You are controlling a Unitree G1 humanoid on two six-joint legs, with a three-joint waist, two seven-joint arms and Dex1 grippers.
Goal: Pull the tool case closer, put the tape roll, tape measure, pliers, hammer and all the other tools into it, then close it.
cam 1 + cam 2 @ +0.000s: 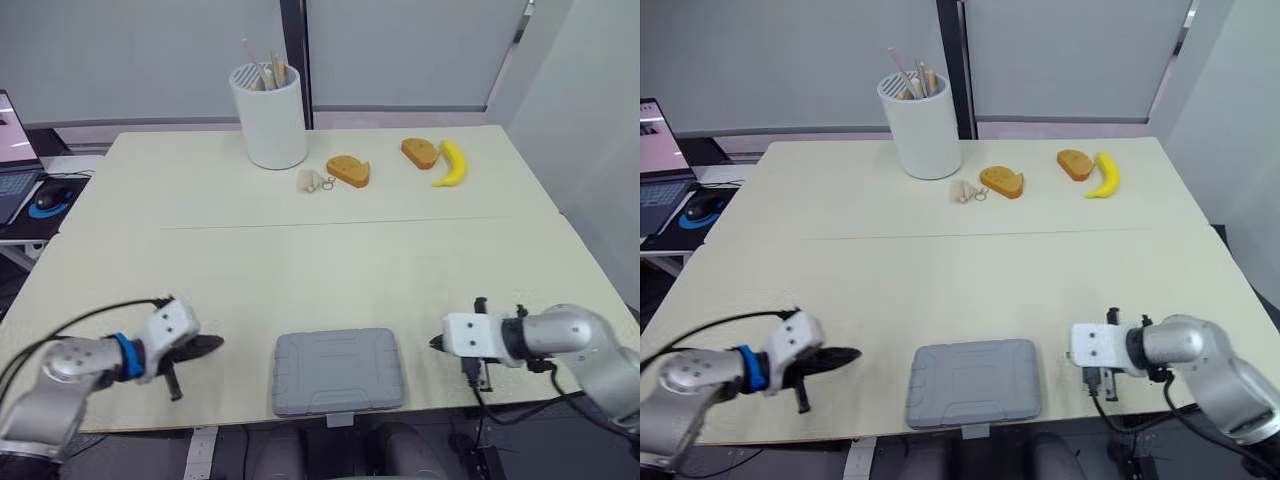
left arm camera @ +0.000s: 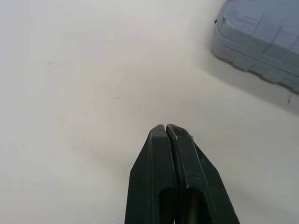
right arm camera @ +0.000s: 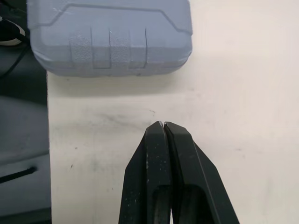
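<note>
The grey tool case [image 1: 338,371] lies shut at the table's front edge, midway between my arms; its ribbed lid shows in the right wrist view [image 3: 110,36] and a corner in the left wrist view [image 2: 261,42]. My left gripper [image 1: 212,343] is shut with nothing in it, hovering over bare table left of the case. My right gripper [image 1: 435,344] is shut and empty too, a short way right of the case. In the wrist views, the left fingers [image 2: 159,186] and the right fingers [image 3: 154,182] are pressed together.
A white cup [image 1: 268,115] of sticks stands at the back. Near it lie a small pale item with a ring [image 1: 314,181], two bread pieces [image 1: 349,170] [image 1: 420,152] and a banana [image 1: 452,163]. A laptop [image 1: 12,150] and mouse [image 1: 47,198] sit on a side desk at left.
</note>
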